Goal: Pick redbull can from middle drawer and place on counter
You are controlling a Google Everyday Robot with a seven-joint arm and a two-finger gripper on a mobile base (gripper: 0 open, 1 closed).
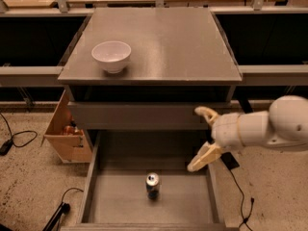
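A cardboard box (67, 141) sits on the speckled floor at far left, tucked against the grey cabinet and clear of the work. Above it, a white bowl (111, 56) stands upright on the left part of the counter (178, 42), the cabinet's flat grey top surface. The broad right side is bare, and is the likely landing spot for the drink. Below the counter, the middle drawer (185, 198) is pulled out toward the camera, its shallow tray exposed so its contents can be reached from above. The redbull can (152, 185) stands upright near the centre of the drawer floor, toward the front. Its silver lid and pull tab face up, and it is well apart from both side walls, which should let the fingers pass on either side. To the right, the gripper (195, 139) hovers above the drawer's right side, near its back, higher than the can and not touching it. Its two pale fingers (204, 157) are spread wide with nothing between them, a stance suited to an approach rather than a lift. The white arm (269, 126) reaches in from the right edge. The pick appears not yet begun: the gripper needs to travel left and down to straddle the can before closing. A slim upright can could tip if one finger strikes it first.
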